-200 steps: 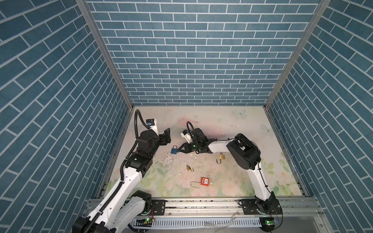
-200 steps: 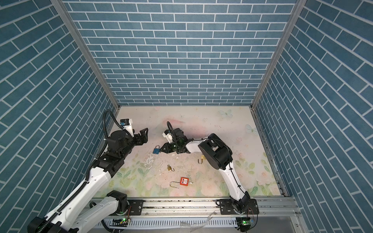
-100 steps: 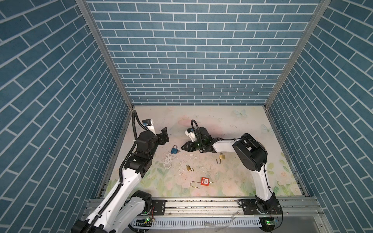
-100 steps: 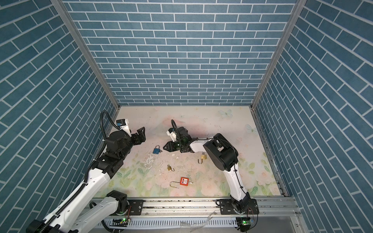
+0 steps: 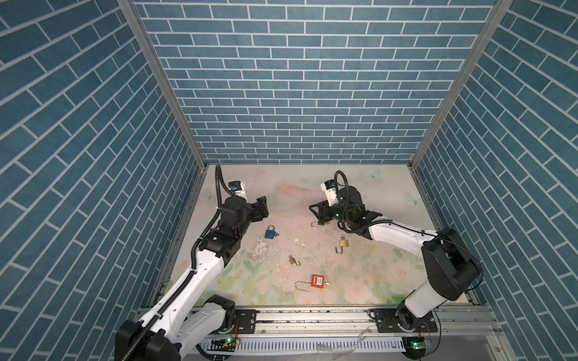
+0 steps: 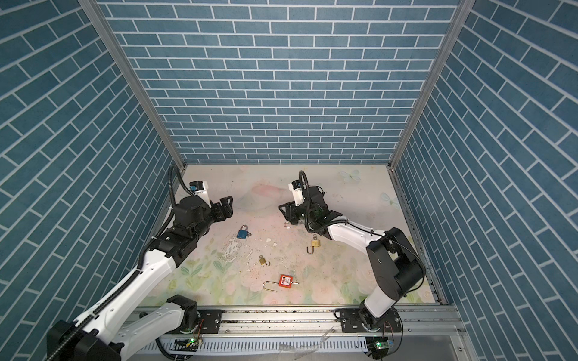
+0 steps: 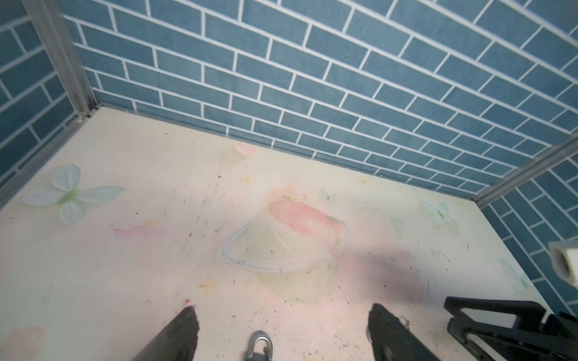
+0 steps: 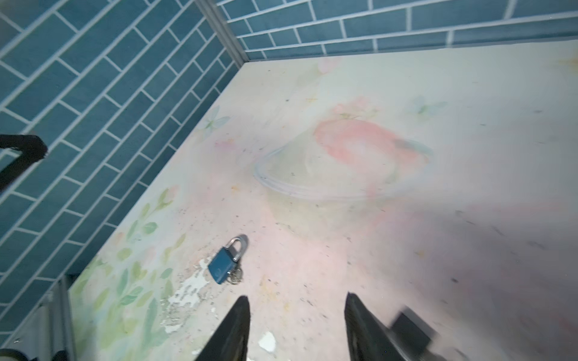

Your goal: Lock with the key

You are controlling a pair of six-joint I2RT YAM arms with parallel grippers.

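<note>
A blue padlock (image 5: 270, 233) (image 6: 243, 233) lies flat on the floral table between both arms, its silver shackle pushed in. A small key on a ring (image 8: 235, 277) sticks out at its right side. My left gripper (image 5: 262, 207) (image 7: 283, 312) hovers open to the left of it, with only the shackle (image 7: 259, 343) showing between its fingers. My right gripper (image 5: 317, 214) (image 8: 297, 298) is open and empty, off to the right of the blue padlock (image 8: 222, 266).
A silver open shackle (image 5: 313, 224) pokes out under the right gripper. A brass padlock (image 5: 343, 243), a smaller brass one (image 5: 293, 261) and a red padlock (image 5: 316, 281) with a long open shackle lie nearer the front. Brick walls close three sides.
My right gripper has drawn back to the right, away from the blue padlock, and opened its fingers. The left gripper has barely moved and stayed open.
</note>
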